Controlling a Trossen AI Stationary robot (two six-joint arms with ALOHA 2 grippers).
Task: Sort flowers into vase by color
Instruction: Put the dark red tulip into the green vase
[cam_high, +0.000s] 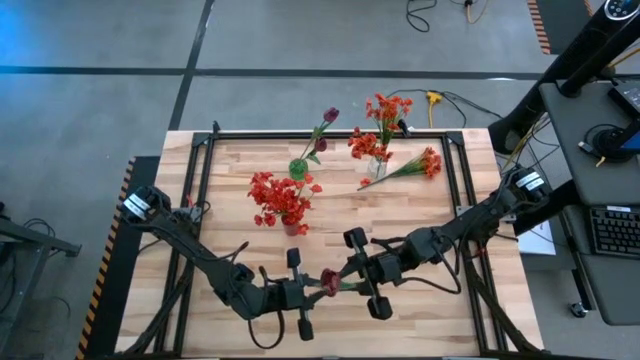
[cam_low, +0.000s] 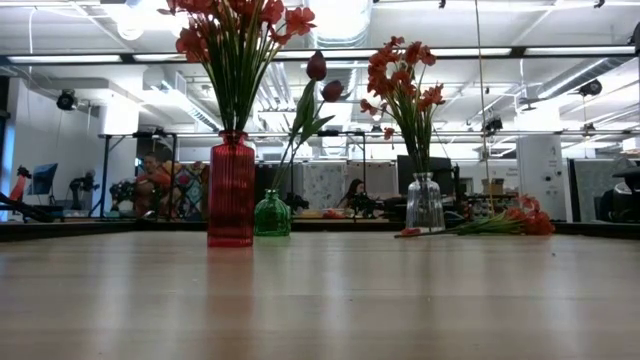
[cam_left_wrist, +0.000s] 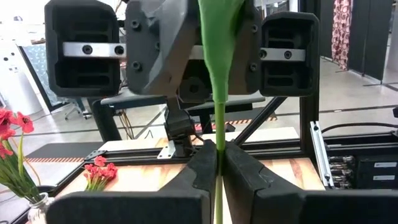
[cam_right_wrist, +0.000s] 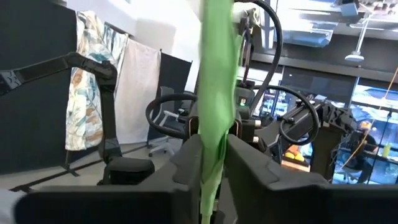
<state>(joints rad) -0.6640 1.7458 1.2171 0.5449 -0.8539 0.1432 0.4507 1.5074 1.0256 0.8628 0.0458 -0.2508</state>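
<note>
Green stem (cam_left_wrist: 219, 149) clamped in left claw (cam_left_wrist: 219, 163); right claw (cam_right_wrist: 210, 163) loosely closed around it. Premature release risks dropping it.

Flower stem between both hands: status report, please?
Left hand shut on flower stem. Right hand also around it, grip unclear. Nothing in the way.

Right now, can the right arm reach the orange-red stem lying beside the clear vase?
Probably, once free: the right gripper is at the near middle, meeting the green stem that the left gripper clamps. The orange-red stem lies on the right arm's half, with bare table between.
</note>
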